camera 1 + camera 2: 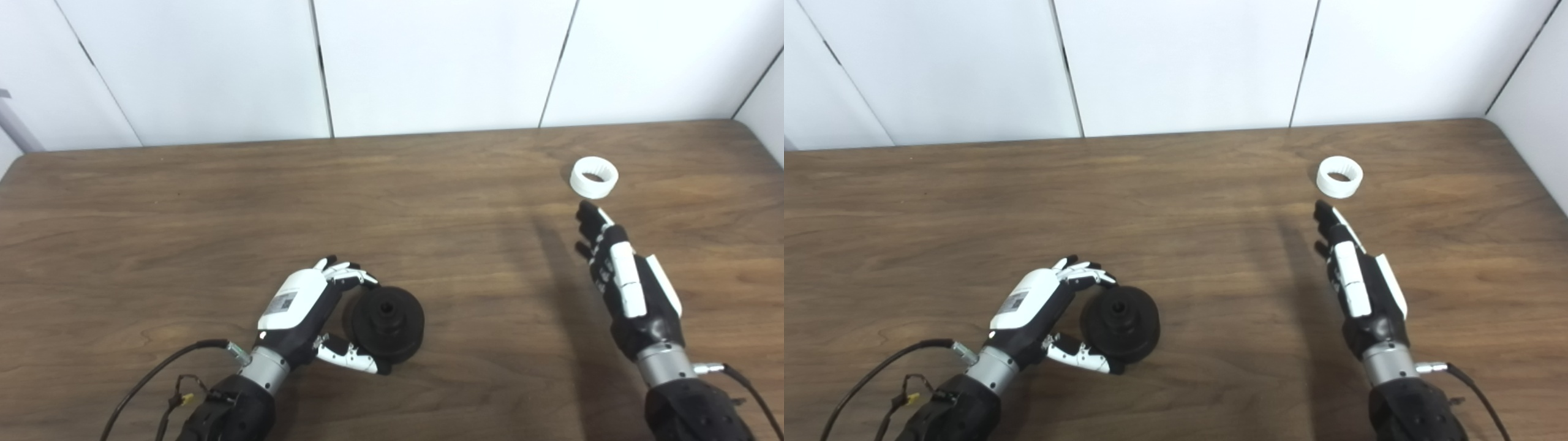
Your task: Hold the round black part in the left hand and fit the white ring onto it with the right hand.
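The round black part (387, 323) sits near the table's front, a stepped disc with a raised hub and centre hole. My left hand (306, 315) curls around its left side, fingers over the top rim and thumb under the near rim, gripping it. The white ring (593, 177) lies flat on the table at the far right. My right hand (618, 275) is stretched out with fingers straight and apart, its fingertips (587, 214) a short way in front of the ring and not touching it.
The brown wooden table (184, 214) runs up to white wall panels (429, 61) at the back. Cables (153, 380) trail from the left wrist at the front edge. A white side wall (1537, 122) stands at the right.
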Available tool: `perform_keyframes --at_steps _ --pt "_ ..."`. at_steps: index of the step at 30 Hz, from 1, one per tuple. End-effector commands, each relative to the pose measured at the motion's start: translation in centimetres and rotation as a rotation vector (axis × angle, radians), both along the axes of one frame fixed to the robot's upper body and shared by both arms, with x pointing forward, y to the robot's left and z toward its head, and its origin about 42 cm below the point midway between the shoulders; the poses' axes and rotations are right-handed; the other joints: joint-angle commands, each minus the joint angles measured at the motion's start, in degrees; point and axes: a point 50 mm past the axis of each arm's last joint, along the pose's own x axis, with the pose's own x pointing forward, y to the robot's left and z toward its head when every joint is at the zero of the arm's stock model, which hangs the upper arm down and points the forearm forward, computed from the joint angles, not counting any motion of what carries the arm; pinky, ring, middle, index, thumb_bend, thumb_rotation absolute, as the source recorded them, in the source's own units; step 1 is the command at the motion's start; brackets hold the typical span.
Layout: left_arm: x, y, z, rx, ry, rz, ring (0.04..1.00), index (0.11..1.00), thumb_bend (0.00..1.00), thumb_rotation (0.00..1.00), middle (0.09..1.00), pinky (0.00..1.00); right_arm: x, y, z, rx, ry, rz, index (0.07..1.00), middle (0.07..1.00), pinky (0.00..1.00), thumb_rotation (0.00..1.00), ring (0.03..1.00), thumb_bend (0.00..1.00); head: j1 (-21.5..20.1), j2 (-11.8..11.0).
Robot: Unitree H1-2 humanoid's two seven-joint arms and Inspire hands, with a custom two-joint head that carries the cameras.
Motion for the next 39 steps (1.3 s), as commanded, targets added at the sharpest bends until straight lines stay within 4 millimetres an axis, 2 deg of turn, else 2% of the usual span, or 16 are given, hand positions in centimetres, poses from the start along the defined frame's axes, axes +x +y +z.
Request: perform_keyframes --at_steps 1,6,8,11,13,16,22,29,34,39 --pt "0.1 0.4 -0.1 0.022 0.008 -0.001 0.882 0.484 0.52 0.06 0.791 1.0 1.3 0.0 3.0 -0.023 -0.114 -0.027 0.917 0.932 1.0 0.91 0.961 0.59 -0.8 -0.3" --pt "-0.2 1.3 -0.2 0.043 0.011 0.002 0.876 0.484 0.52 0.06 0.786 1.0 2.0 -1.1 4.9 -0.162 -0.133 -0.059 0.897 0.923 0.96 0.85 0.952 0.61 -5.6 -3.2" --pt "-0.4 1.6 -0.2 0.047 0.011 0.007 0.873 0.484 0.52 0.06 0.785 1.0 2.6 -1.8 5.8 -0.214 -0.143 -0.08 0.89 0.925 0.95 0.73 0.955 0.59 -6.6 -4.0" --pt "-0.5 2.1 -0.4 0.051 0.013 0.01 0.871 0.484 0.52 0.06 0.785 1.0 3.7 -3.0 7.0 -0.318 -0.146 -0.113 0.875 0.919 0.96 0.57 0.952 0.65 -8.1 -5.0" --pt "-0.6 2.4 -0.6 0.051 0.014 0.008 0.87 0.485 0.52 0.06 0.785 1.0 4.7 -3.9 7.9 -0.415 -0.158 -0.133 0.867 0.914 0.94 0.48 0.939 0.71 -9.1 -5.7" --pt "-0.6 2.5 -0.8 0.043 0.012 0.002 0.863 0.485 0.52 0.06 0.782 1.0 6.2 -5.2 9.1 -0.552 -0.15 -0.157 0.857 0.905 0.95 0.42 0.934 0.79 -10.3 -6.7" --pt "-0.7 2.7 -1.0 0.045 0.009 -0.001 0.854 0.485 0.52 0.05 0.777 1.0 10.0 -7.8 11.2 -0.799 -0.069 -0.138 0.864 0.929 0.93 0.38 0.949 0.89 -11.7 -8.6" --pt "-0.9 2.6 -1.4 0.037 0.003 0.002 0.847 0.485 0.52 0.05 0.773 1.0 13.7 -9.8 12.1 -0.932 0.031 -0.096 0.858 0.949 0.89 0.3 0.975 0.94 -12.0 -10.1" --pt "-0.9 2.5 -1.5 0.032 0.002 0.002 0.847 0.485 0.52 0.05 0.771 1.0 16.5 -10.6 12.3 -1.039 0.124 -0.047 0.872 0.953 0.91 0.31 0.985 0.99 -12.1 -10.5" --pt "-0.8 2.3 -1.4 0.037 0.002 0.004 0.848 0.486 0.52 0.05 0.773 1.0 19.1 -10.6 12.4 -1.115 0.213 0.004 0.881 0.955 0.92 0.31 0.979 1.0 -11.6 -10.4"
